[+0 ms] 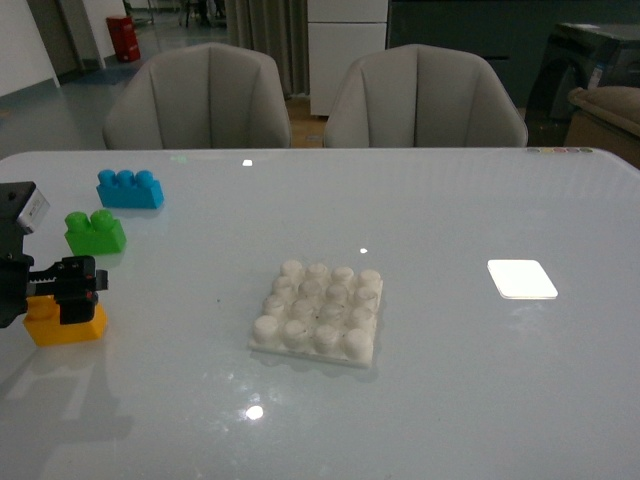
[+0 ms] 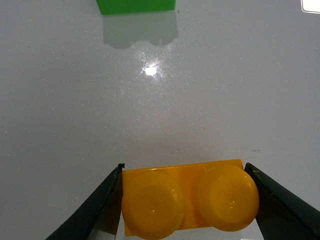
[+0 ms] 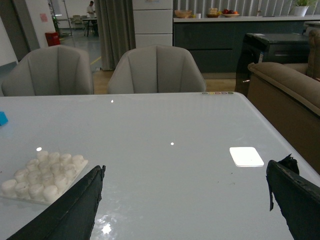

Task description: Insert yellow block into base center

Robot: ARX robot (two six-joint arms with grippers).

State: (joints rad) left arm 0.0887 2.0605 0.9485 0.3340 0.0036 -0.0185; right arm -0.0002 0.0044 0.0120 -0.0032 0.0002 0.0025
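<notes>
Left tool is closed on the yellow block, its fingers pressed against the block's two short ends. The block sits on the counter at the near left. Well apart to its right, the base lies flat mid-counter, every stud bare. A green brick stands just beyond the block, and a blue brick further back. The right tool is spread wide and holds nothing.
</notes>
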